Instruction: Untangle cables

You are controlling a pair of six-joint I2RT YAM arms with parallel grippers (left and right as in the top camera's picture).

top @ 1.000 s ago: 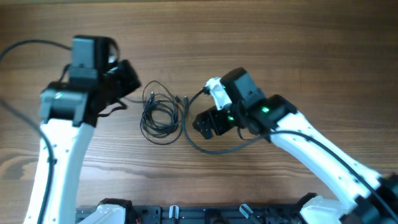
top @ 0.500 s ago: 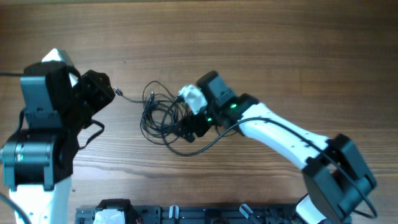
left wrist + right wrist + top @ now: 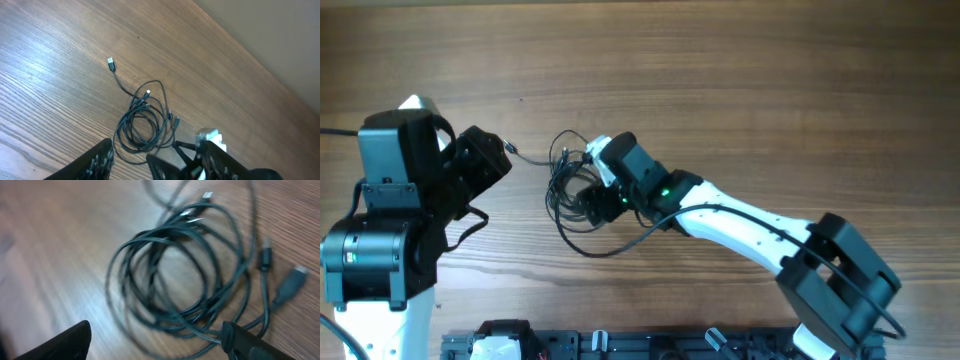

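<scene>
Worktop (image 3: 740, 70): brown wood-grain planks, matte with a soft sheen. In the left wrist view a pale, plain surface lies beyond its far edge.

Cables (image 3: 572, 185) lie left of centre on bare wood, between the two arms. They are thin dark cords in one loose round coil, loops overlapping. One lead strays toward the left hand (image 3: 488, 165) and ends in a small silver plug (image 3: 111, 64). Other short plug ends poke out on the coil's far side.

Left hand: apart from the coil, near the stray plug, fingers spread, empty.

Right hand (image 3: 582, 203): directly over the coil, hiding part of it from above. Fingers (image 3: 60, 342) splayed wide, straddling the coil's near edge, not clamped on anything.

A thicker black arm cable (image 3: 620, 250) curves beside the coil. A black rail (image 3: 620, 345) runs along the near edge.
</scene>
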